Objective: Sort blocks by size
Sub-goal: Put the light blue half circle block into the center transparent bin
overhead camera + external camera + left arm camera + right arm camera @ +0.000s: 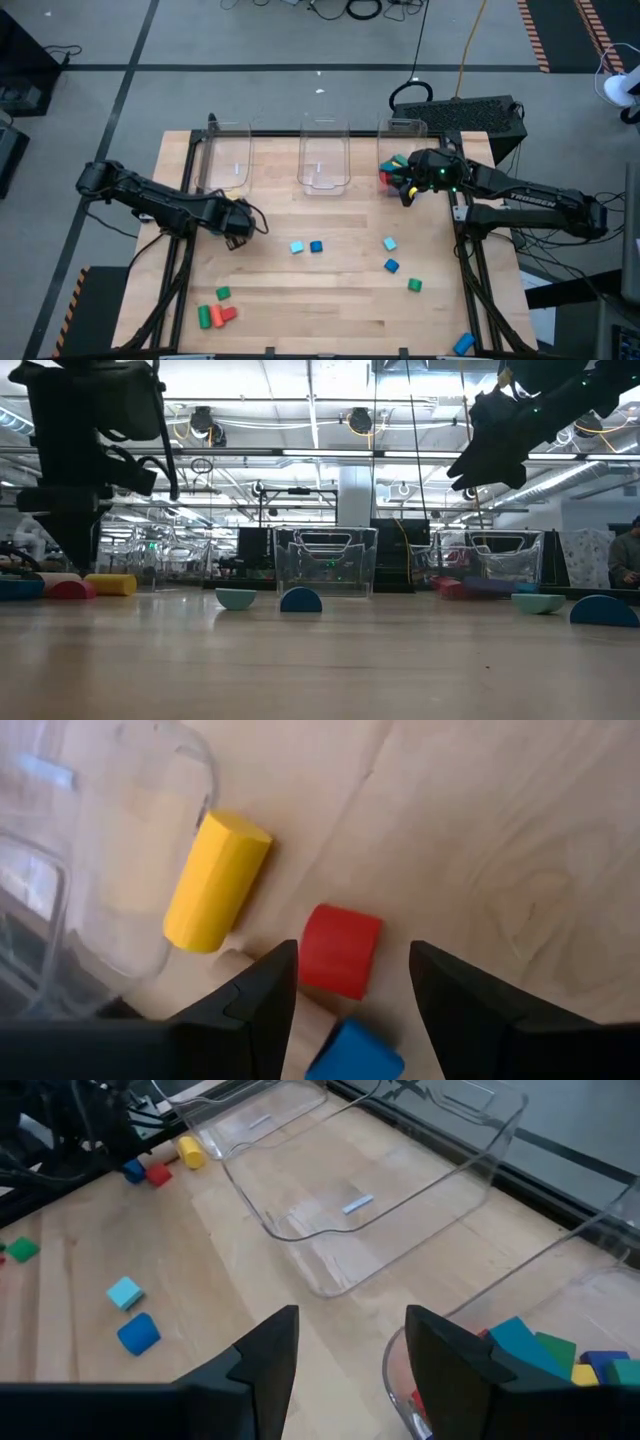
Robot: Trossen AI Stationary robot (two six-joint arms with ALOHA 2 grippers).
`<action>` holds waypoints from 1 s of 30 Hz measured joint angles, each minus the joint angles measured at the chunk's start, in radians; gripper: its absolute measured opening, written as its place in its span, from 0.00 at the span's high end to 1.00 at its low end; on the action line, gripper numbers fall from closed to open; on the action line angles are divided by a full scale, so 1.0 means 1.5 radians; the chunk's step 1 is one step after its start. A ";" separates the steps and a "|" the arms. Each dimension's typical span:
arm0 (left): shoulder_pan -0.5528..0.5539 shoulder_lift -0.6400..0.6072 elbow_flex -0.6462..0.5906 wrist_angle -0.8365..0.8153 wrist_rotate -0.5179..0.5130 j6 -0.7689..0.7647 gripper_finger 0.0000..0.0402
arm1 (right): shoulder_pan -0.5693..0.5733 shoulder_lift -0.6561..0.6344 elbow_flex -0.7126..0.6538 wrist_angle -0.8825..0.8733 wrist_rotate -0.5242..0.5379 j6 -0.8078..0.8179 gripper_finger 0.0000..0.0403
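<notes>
Wood-grain worktop (330, 290), three clear bins along its far edge: left bin (228, 160), middle bin (324, 163), right bin (400, 140).

Right bin already holds several blocks (red, green, blue, yellow seen at its wall). Left and middle bins look bare inside.

Left tool (348, 982): hovers near the left bin, fingers spread, nothing between them. Directly under its gap lies a red block (340, 950); a blue block (352, 1055) touches or nearly touches it on the tool's side; a yellow cylinder (216, 880) lies just beside, long axis slanting toward the bin wall.

Right tool (345, 1345): raised over the near rim of the right bin, fingers apart, empty.

Loose blocks elsewhere: light-blue cube (297, 247) and blue cube (316, 246) mid-worktop; light-blue (389, 243), blue (392, 265) and green (414, 285) toward the right edge; green and red pieces (215, 315) near the front-left corner; a blue one (463, 344) at the front-right corner.

Judgement: left arm is the nearer one to the red/blue/yellow trio. The red block sits in line with the open gap, so a straight descent should straddle it; the neighbouring blue block may get nudged.
</notes>
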 joint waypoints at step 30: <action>0.031 0.000 0.000 0.534 -0.020 0.075 0.51 | 0.306 0.125 0.000 -0.030 0.002 0.134 0.58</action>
